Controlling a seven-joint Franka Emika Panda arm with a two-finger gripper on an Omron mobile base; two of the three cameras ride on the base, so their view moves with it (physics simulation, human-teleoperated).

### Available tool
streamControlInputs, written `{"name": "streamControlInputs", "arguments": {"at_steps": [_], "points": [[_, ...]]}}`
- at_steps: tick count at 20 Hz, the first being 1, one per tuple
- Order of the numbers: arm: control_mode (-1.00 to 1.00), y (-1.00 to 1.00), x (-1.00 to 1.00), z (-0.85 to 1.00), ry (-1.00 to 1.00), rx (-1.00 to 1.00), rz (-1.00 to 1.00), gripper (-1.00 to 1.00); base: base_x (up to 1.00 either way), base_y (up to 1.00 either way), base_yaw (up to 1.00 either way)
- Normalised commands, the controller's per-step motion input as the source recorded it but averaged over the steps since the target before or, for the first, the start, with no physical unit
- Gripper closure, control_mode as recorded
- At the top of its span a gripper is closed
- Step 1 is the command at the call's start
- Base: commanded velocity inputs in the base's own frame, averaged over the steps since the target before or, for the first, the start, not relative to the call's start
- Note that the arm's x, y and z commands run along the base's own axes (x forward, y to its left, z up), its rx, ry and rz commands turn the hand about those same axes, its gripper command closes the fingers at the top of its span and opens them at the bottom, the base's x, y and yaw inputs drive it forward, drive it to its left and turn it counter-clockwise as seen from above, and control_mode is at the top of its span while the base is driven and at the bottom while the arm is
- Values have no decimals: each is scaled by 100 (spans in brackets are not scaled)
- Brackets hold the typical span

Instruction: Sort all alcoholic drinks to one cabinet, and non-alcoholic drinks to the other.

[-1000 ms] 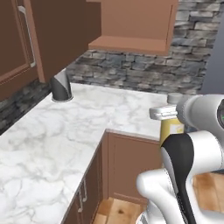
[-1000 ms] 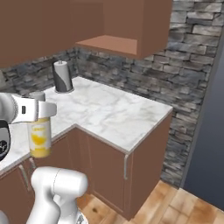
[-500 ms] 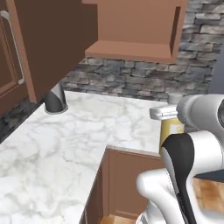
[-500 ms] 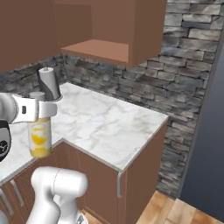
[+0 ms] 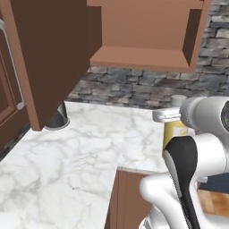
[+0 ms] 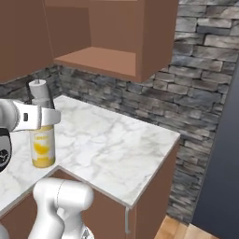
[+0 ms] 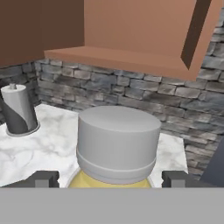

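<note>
A stout yellow juice bottle (image 6: 43,145) with a pale grey cap (image 7: 117,140), one of the non-alcoholic drinks, hangs upright at the marble counter's front edge. My gripper (image 6: 41,116) is shut on it just below the cap, a finger on each side. In the hand view the cap rises between the two fingertips (image 7: 43,178). From the left base camera the bottle (image 5: 175,134) shows partly behind my arm, with the gripper (image 5: 167,115) across its neck. An open wall cabinet (image 5: 143,58) (image 6: 98,60) (image 7: 131,57) hangs above and beyond the bottle. The alcoholic drinks are out of view.
The cabinet's open door (image 5: 49,58) juts out at the left. A paper towel holder (image 5: 58,118) (image 6: 39,91) (image 7: 17,109) stands at the back of the counter (image 5: 89,156). A stone wall (image 6: 196,93) lies behind. The counter ends at a corner (image 6: 175,135) on the right.
The whole picture has shifted, so the base has driven and the open cabinet now looms closer. The bottle keeps its place in my grip.
</note>
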Motion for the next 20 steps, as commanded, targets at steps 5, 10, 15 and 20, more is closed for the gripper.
{"name": "streamControlInputs", "arguments": {"at_steps": [5, 10, 15, 20], "points": [[100, 0, 0, 0, 0, 0, 0, 100, 61, 14, -14], [100, 0, 0, 0, 0, 0, 0, 100, 59, 18, -13], [-100, 12, 7, 44, -10, 0, -2, 100, 7, 4, -2], [-100, 3, 1, 75, -24, 3, 0, 100, 0, 0, 0]]}}
